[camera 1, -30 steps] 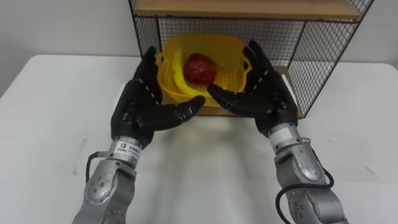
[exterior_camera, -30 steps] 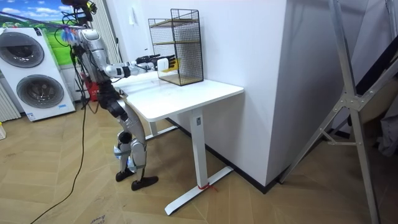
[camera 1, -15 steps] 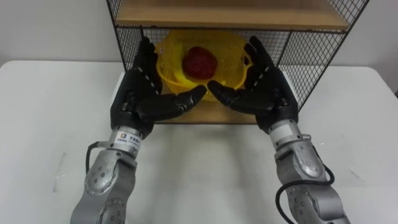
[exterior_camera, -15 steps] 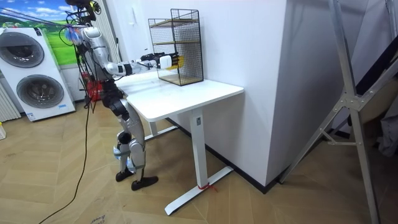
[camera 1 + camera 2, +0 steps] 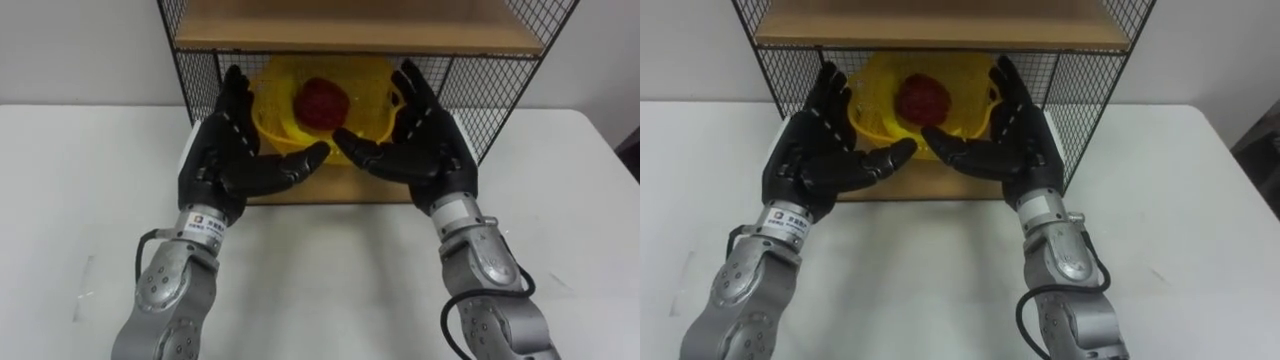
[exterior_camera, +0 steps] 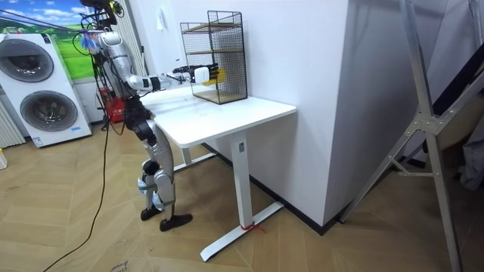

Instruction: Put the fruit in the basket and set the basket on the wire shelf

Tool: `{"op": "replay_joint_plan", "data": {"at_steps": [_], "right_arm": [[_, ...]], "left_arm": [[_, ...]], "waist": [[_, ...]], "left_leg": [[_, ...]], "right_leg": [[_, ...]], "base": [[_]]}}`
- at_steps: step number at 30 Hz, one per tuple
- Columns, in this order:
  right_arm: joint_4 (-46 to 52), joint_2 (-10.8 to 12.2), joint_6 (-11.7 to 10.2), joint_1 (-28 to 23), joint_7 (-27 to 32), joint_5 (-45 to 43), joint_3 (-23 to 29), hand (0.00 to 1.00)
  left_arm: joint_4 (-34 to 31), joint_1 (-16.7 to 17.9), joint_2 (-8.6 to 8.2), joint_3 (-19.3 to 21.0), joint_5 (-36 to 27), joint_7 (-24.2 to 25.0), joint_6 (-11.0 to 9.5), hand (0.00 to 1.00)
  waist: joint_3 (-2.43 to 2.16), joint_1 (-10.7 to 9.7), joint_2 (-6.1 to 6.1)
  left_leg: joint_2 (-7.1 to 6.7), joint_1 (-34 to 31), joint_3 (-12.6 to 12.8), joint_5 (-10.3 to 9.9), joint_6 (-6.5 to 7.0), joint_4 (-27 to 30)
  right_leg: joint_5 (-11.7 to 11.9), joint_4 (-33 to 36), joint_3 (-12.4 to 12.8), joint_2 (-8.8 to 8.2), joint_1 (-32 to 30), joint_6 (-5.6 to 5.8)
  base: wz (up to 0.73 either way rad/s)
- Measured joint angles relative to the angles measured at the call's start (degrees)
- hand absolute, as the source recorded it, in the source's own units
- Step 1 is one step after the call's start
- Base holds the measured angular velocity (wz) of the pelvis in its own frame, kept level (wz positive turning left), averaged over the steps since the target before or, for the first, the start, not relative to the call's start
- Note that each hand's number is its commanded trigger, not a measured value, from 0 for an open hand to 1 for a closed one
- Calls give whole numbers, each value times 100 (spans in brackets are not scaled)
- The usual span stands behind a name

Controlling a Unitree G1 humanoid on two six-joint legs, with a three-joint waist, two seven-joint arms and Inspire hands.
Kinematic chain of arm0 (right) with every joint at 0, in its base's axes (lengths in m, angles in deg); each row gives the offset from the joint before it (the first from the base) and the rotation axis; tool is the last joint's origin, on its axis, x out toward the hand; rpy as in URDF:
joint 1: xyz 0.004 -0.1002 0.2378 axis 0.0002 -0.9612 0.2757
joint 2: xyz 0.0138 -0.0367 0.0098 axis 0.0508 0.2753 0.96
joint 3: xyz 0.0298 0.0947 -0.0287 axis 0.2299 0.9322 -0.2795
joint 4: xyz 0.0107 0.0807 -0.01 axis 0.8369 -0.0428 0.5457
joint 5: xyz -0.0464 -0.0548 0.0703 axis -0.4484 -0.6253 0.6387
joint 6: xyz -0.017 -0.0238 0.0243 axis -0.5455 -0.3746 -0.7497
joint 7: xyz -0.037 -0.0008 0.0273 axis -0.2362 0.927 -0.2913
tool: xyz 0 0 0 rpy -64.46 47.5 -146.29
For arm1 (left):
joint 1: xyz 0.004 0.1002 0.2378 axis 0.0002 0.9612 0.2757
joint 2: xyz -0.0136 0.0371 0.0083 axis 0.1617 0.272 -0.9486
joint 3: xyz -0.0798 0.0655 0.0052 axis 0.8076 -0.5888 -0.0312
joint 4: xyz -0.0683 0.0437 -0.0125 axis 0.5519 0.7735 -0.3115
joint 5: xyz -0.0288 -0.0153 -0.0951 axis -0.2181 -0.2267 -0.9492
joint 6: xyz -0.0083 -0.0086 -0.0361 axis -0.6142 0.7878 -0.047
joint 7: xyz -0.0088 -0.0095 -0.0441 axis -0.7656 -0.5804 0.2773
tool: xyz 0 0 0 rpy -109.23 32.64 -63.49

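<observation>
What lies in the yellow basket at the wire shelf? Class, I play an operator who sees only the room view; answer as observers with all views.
Observer: One dark red fruit and a yellow banana lie in the yellow basket.
Operator: How are the robot hands placed?
Observer: The left robot hand and right robot hand flank the basket, fingers straight, palms facing each other.
Operator: Is it inside the shelf?
Observer: Yes, in the lower compartment of the wire shelf, beneath its upper wooden board.
</observation>
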Motion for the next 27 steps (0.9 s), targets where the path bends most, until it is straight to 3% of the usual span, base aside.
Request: {"op": "replay_joint_plan", "data": {"at_steps": [4,11,19,27], "right_arm": [[-34,0,103,21,0,180,5,0],[-1116,-7,347,680,-9,257,21,0],[-1551,-8,467,904,-144,211,128,0],[-1920,-24,602,917,-162,220,236,0]], "left_arm": [[320,-120,-6,8,38,-43,89,0],[1499,-699,-22,26,250,-168,456,0],[1826,-938,-43,134,278,-173,539,0],[2010,-1055,-85,134,273,-183,534,0]], "waist": [[2,4,2],[35,8,-44],[41,-12,-87],[19,-16,-134]], "left_leg": [[7,8,-7,0,-1,-2],[10,140,-11,2,-2,-29],[12,272,-4,2,-3,-57],[13,373,-22,9,-13,-91]], "right_leg": [[0,-2,-43,-6,16,0],[29,-85,-48,7,170,-3],[33,-93,11,12,306,0],[33,-94,8,-8,407,-1]], "base": [[2],[0],[0],[0]]}}
